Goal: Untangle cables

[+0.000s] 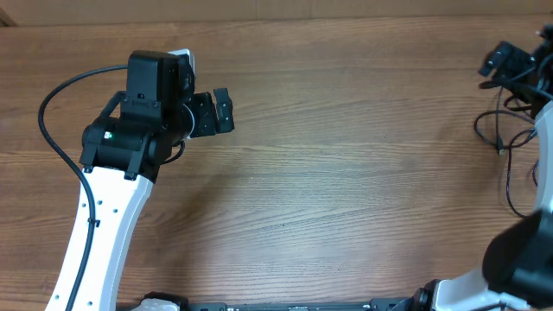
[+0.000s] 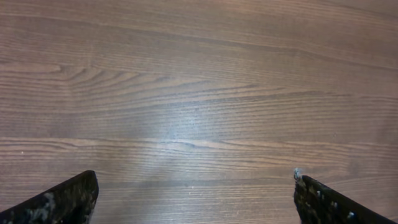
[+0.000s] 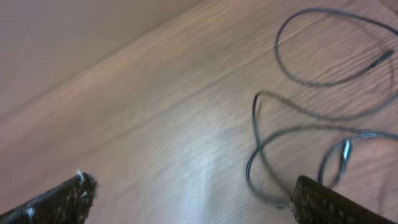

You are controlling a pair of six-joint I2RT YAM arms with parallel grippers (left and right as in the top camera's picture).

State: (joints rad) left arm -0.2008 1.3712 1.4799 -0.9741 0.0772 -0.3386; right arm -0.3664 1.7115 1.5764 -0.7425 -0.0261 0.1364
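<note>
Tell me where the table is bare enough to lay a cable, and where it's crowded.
Bare wood spans the middle of the table, from the left arm across to the cables near the right edge. Crowded: the far right, where the cables loop beside the right arm.

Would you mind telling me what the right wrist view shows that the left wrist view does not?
Only the right wrist view shows thin dark cables lying in loose loops, one with a small plug end, just beyond the right claw. Only the left wrist view shows the left claw, over bare wood with no cable in sight. Both show the wood-grain table and a claw spread wide with nothing gripped.
</note>
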